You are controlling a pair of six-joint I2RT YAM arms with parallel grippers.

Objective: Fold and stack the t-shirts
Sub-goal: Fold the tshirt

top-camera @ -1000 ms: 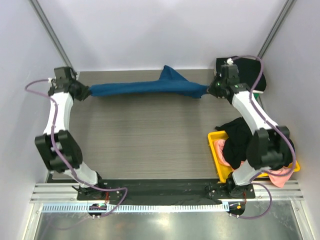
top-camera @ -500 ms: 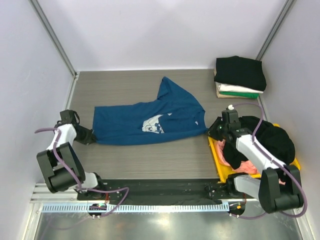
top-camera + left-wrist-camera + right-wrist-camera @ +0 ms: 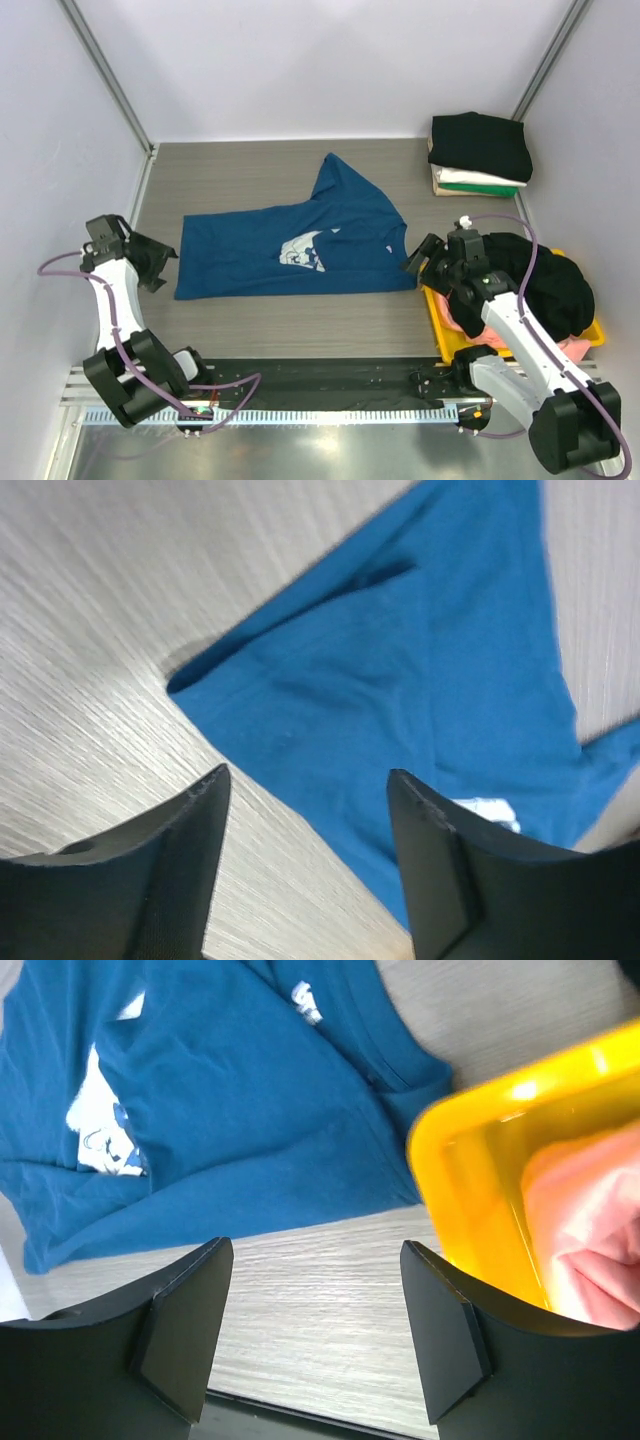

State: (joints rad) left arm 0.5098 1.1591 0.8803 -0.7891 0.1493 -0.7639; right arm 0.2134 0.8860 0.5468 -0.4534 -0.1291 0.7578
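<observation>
Black left gripper point(image 3: 158, 263) point(image 3: 305, 780): jaws spread wide, nothing held. It sits low over the grey wood-grain table point(image 3: 300, 170), just off the hem end of the dark blue t-shirt point(image 3: 300, 250) point(image 3: 400, 680), not touching the cloth. Wrist camera looks between the two fingers onto bare table, with the blue hem corner just beyond. Left arm: base at the near edge, elbow folded tight above it, forearm running up the left side of the table, wrist bent so the fingers point right, toward the shirt.

Right gripper point(image 3: 420, 256) point(image 3: 315, 1245): jaws likewise apart and empty. It sits at the shirt's collar end, between the cloth and the far-left corner of the yellow bin point(image 3: 432, 312) point(image 3: 480, 1160). Right arm: base near edge, forearm reaching up and left across the bin, fingers pointing left at the collar.

Dark blue t-shirt lies spread mid-table, hem left, collar right, one sleeve pointing to the far side. White print point(image 3: 302, 252) point(image 3: 105, 1125) faces up near the middle. Some soft creases show; lower edge fairly straight.

Bin holds a pink t-shirt point(image 3: 590, 1230) and a bunched black t-shirt point(image 3: 550, 280), the black one spilling over the rim.

Far right corner: a folded stack, black t-shirt on top point(image 3: 480, 145), white below it point(image 3: 475, 177), a green edge point(image 3: 495, 190) under that.
</observation>
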